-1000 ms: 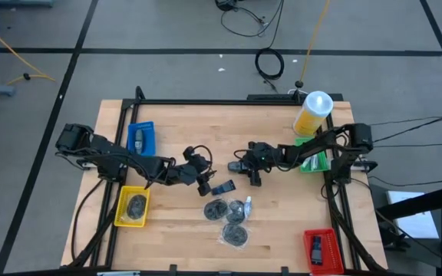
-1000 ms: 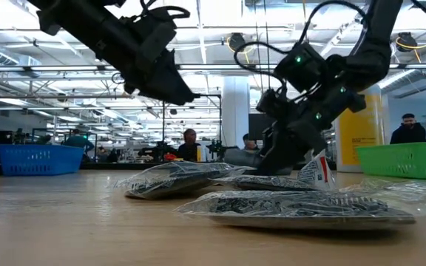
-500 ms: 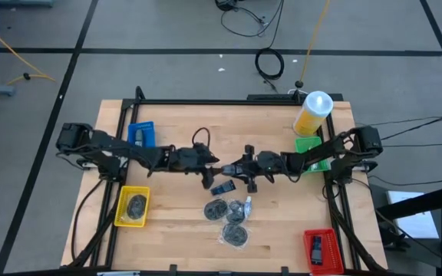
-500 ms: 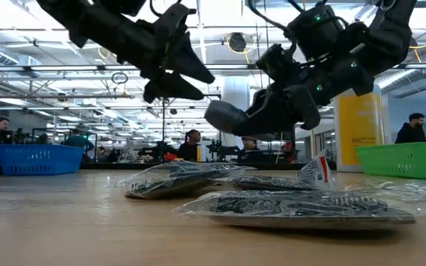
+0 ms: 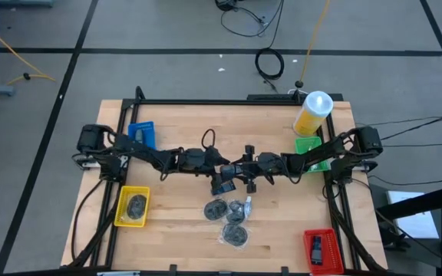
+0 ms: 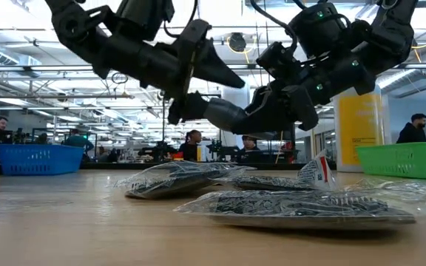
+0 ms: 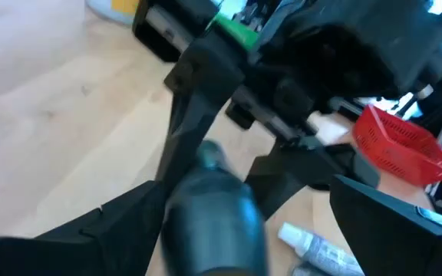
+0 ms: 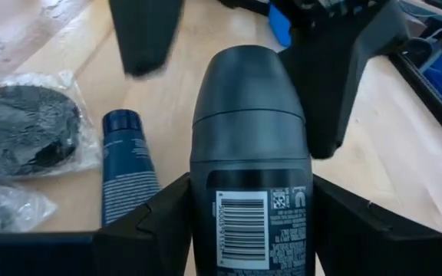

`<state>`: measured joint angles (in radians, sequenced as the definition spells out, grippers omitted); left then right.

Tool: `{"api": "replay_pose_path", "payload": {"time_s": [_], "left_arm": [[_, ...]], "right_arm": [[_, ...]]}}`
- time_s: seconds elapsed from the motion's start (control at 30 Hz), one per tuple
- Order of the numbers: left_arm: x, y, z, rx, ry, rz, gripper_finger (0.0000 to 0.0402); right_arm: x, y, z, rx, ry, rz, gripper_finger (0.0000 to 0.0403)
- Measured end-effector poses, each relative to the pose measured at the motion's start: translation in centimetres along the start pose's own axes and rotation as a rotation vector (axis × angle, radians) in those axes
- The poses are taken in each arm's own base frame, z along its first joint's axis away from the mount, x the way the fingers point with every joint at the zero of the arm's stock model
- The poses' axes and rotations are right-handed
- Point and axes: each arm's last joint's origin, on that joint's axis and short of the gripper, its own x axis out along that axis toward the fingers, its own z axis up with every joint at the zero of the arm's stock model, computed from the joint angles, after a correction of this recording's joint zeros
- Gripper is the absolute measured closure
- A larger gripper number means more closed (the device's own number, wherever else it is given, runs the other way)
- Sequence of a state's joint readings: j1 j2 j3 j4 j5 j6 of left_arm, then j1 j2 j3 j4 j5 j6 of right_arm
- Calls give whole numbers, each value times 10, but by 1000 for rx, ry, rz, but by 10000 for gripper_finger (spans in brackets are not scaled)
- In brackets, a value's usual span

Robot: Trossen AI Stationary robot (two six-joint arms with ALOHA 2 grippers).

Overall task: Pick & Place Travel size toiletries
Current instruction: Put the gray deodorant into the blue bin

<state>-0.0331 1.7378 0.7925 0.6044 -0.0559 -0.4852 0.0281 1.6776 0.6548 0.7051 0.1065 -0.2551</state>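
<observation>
A dark grey roll-on bottle hangs level above the table's middle, with my right gripper shut on it. Its rounded cap end points at my left gripper. That gripper is open, with one finger on either side of the cap end; I cannot tell whether they touch it. A dark blue tube lies flat on the wood below them. A white tube lies beside the bagged bundles. My right gripper pinches the bottle's lower body, by the barcode label, between its two fingers. The fingers come level from the table's right side and lie along the bottle. The bottle sticks out ahead of them, roughly level and clear of the table, with the cap end free.
Bagged dark round bundles lie on the wood just nearer than the grippers. Bins stand around: yellow, blue, green, red. A yellow and white cylinder stands at the far right. People show in the room behind.
My right gripper has risen from the table with the grey bottle, tipped it level and then kept still. My left gripper has gone toward the table's right, up to the bottle's cap end, has rolled, and has opened wide around it.
</observation>
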Motion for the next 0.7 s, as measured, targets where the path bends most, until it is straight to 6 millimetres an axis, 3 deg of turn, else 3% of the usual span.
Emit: {"api": "replay_pose_path", "payload": {"time_s": [0.43, 0.7], "left_arm": [[6, 3, -11, -27, 57, -13, 41], [6, 1, -12, -61, 96, -76, 79]], "right_arm": [[-1, 4, 4, -27, -23, -43, 198], [-2, 9, 8, -58, -41, -50, 197]]}}
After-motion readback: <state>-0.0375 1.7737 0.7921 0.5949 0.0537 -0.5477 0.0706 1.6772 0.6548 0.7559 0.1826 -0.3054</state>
